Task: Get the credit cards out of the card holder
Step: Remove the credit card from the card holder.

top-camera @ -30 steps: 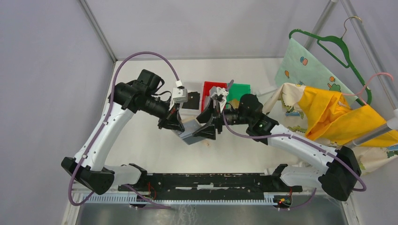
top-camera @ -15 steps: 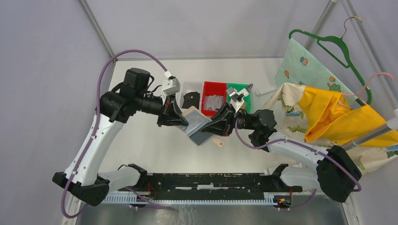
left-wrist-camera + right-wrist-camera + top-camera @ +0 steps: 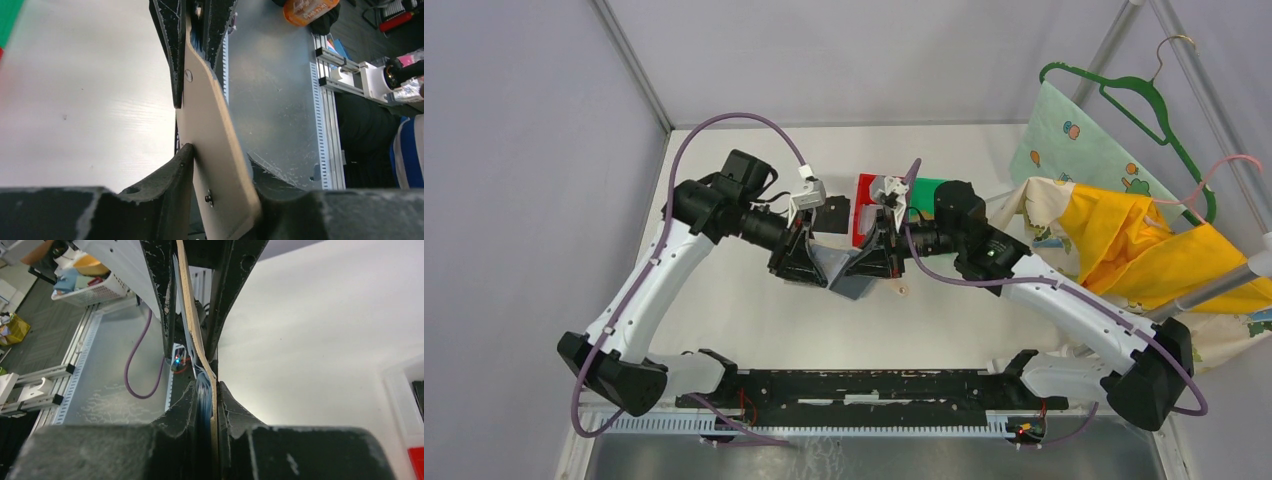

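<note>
The tan card holder (image 3: 842,270) hangs in the air above the table's middle, between both grippers. My right gripper (image 3: 869,262) is shut on its right end; in the right wrist view its fingers (image 3: 206,385) clamp the tan cover (image 3: 192,335) together with a stack of thin pale blue-white edges (image 3: 201,390), which look like the credit cards. My left gripper (image 3: 809,262) is at the holder's left end. In the left wrist view the tan flap (image 3: 215,140) slants across parted fingers (image 3: 220,155), touching the left one.
Behind the grippers stand a white bin (image 3: 829,213) with a black lump, a red bin (image 3: 864,190) and a green bin (image 3: 934,190). The holder's small tan snap tab hangs in the air with it. Cloths and a green hanger (image 3: 1124,95) crowd the right side.
My right gripper has closed on the holder's right end. The left gripper's jaws have parted from their tight grip. Both arms shifted the holder out and back over the table's middle.
</note>
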Available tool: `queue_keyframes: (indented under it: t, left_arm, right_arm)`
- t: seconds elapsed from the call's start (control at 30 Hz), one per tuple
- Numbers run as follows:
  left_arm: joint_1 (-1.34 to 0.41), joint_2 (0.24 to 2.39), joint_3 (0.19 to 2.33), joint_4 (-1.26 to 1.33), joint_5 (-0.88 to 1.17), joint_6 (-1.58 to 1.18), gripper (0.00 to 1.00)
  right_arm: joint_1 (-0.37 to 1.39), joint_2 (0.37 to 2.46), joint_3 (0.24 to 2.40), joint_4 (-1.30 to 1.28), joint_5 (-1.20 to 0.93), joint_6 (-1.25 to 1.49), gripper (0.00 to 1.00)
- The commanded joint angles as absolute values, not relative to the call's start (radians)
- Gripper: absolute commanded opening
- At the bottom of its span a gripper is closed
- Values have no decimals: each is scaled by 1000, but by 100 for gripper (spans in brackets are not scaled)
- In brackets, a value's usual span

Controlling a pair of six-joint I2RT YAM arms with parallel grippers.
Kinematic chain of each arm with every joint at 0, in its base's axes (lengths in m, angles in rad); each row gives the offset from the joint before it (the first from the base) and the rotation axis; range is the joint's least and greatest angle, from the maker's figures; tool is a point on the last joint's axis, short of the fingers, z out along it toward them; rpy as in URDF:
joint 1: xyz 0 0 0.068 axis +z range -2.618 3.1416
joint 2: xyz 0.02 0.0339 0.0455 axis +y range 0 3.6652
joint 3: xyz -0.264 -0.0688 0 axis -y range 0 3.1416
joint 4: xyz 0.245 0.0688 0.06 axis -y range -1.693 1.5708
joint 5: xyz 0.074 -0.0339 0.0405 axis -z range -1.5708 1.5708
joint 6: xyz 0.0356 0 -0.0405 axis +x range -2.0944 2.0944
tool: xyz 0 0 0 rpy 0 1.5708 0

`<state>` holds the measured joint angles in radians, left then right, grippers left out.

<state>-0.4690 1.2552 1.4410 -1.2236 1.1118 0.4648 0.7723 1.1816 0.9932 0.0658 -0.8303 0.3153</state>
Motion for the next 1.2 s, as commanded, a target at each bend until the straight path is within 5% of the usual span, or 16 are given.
queue_keyframes:
  t: [0.0,0.3,0.37,0.5,0.7,0.93,1.17]
  left_arm:
    - [-473,1296,1504,-1389,1195,633,38]
    - [-472,1305,1519,-1424,1192,681,5]
    - [-473,1309,1530,-1451,1204,705,2]
    - [-472,1322,1537,-1465,1233,688,2]
    - [-389,1381,1545,-1442,1230,584,2]
    - [-175,1454,1577,-1446,1275,571,2]
    - [-164,1440,1582,-1427,1325,560,2]
  right_arm:
    - [775,1216,1091,-165,-807,151,0]
    - [781,1210,1099,-112,-908,154,0]
    - [776,1199,1084,-80,-922,155,7]
    - [705,1189,1005,89,-952,250,40]
    - [582,1138,965,273,-887,432,63]
    - [560,1042,948,322,-767,530,71]
    - [628,1104,730,904,-833,947,71]
